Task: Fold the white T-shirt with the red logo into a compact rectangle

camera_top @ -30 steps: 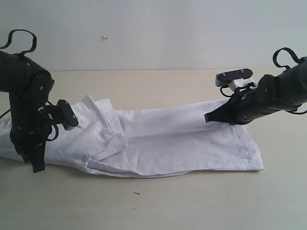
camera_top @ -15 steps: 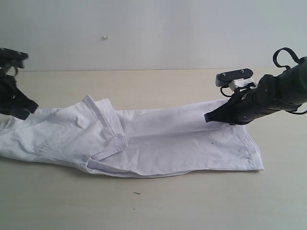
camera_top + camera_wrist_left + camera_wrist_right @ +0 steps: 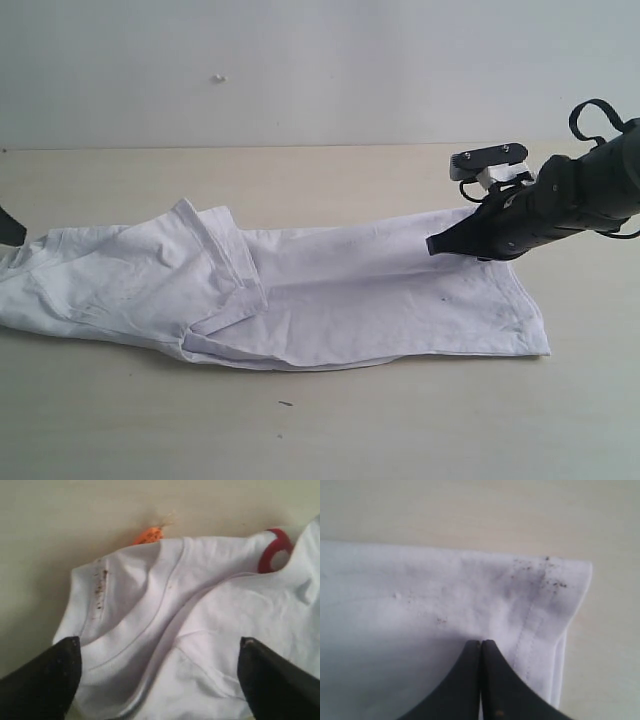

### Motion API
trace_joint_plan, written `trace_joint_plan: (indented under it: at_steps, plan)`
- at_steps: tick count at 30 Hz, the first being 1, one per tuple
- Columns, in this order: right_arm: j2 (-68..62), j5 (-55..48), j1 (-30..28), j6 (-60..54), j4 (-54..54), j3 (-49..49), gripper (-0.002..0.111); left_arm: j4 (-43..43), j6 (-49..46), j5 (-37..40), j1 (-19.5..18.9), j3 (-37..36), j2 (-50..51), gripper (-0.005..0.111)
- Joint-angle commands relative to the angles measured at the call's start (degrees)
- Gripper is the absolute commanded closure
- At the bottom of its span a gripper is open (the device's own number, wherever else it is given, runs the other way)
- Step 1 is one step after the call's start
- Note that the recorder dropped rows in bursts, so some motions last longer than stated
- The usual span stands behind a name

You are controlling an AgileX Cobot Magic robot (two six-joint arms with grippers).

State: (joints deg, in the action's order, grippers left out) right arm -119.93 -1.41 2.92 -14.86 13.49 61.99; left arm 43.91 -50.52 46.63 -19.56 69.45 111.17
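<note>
The left fingers (image 3: 47, 677) stand wide apart, gripping nothing, poised over the collar (image 3: 135, 620) of the white T-shirt (image 3: 300, 290). An orange neck tag (image 3: 148, 534) pokes out past the neckline, and a sliver of the red logo (image 3: 274, 555) shows at a fold. The right fingers (image 3: 481, 652) are pressed shut tip to tip over the hem corner (image 3: 560, 580), with no cloth visibly between them.

Seen from the exterior, the shirt lies as a long, rumpled band across the desk (image 3: 300, 430) from 9 to 3 o'clock. The left arm is barely in view at 9, the right fingers near 3.

The step looks like taking hold for a crosswise fold. Done well, the left fingers should drop squarely onto the collar edge and close on every layer. The right fingers should open first, then pinch the hem likewise, so both ends lift evenly without bunching.
</note>
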Motion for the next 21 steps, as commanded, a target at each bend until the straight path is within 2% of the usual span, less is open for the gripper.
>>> trace_joint_plan:
  at_steps: [1, 12, 21]
  plan:
    - [0.13, -1.39, -0.28, -0.02, -0.16, 0.3, 0.108, -0.99, 0.11, -0.02, -0.5, -0.14, 2.76, 0.025]
    - [0.13, -1.61, -0.28, -0.02, -0.16, 0.3, 0.108, -7.71, 3.12, -5.29, -0.5, -0.14, 4.58, 0.025]
    - [0.13, -1.72, -0.28, -0.02, -0.16, 0.3, 0.108, -7.08, 1.46, -0.88, -0.5, -0.14, 7.95, 0.025]
